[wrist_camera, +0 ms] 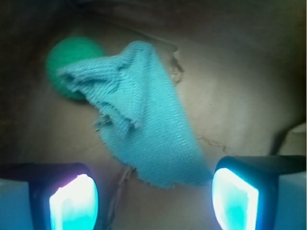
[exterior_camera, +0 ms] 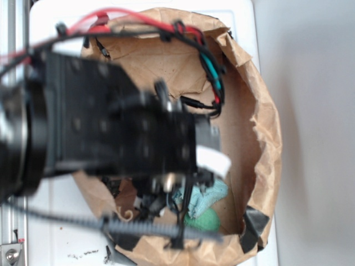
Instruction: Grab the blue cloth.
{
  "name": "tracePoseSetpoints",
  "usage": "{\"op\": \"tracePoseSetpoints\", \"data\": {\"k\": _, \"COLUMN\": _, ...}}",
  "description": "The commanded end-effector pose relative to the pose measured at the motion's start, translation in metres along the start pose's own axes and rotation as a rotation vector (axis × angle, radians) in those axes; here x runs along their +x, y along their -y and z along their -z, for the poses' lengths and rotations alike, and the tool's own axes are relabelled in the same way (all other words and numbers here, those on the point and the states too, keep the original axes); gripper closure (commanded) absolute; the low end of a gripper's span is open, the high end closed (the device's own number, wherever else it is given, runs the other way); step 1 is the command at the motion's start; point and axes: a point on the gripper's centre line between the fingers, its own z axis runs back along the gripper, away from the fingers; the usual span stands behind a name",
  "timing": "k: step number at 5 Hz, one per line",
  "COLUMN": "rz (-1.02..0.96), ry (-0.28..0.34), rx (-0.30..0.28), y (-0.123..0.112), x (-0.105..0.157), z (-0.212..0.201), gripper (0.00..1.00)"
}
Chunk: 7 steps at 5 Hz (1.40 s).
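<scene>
Hovering with our black pincer (wrist_camera: pixel 154 199) spread wide | crumpled pale blue terry cloth (wrist_camera: pixel 144 129) just ahead between fingers | round dark-green ball (wrist_camera: pixel 72 60) touching cloth's far-left edge

White table (exterior_camera: pixel 310 111), crumpled brown paper bag (exterior_camera: pixel 260 116) on it, blue cloth (wrist_camera: pixel 148 129) and green ball (wrist_camera: pixel 67 57) on the bag's floor

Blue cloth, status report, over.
Claw open, empty, above the bag floor. Blue cloth crumpled between its fingers, ungrabbed. Green ball partly under the cloth's far corner.
</scene>
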Motion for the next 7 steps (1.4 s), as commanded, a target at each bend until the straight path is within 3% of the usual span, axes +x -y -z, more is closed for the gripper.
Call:
{"op": "tracePoseSetpoints", "data": {"k": 1, "rz": 0.016, "ry": 0.045, "rx": 0.014, "y": 0.004, "x": 0.014, "z": -0.013, "gripper": 0.00}}
{"op": "tracePoseSetpoints", "data": {"k": 5, "rz": 0.041, "ry": 0.069, "rx": 0.021, "y": 0.003, "x": 0.019, "z": 0.003, "gripper": 0.00}}
{"op": "tracePoseSetpoints", "data": {"k": 7, "rz": 0.134, "ry": 0.113, "rx": -0.076, "y": 0.009, "x": 0.023, "z": 0.024, "gripper": 0.00}}
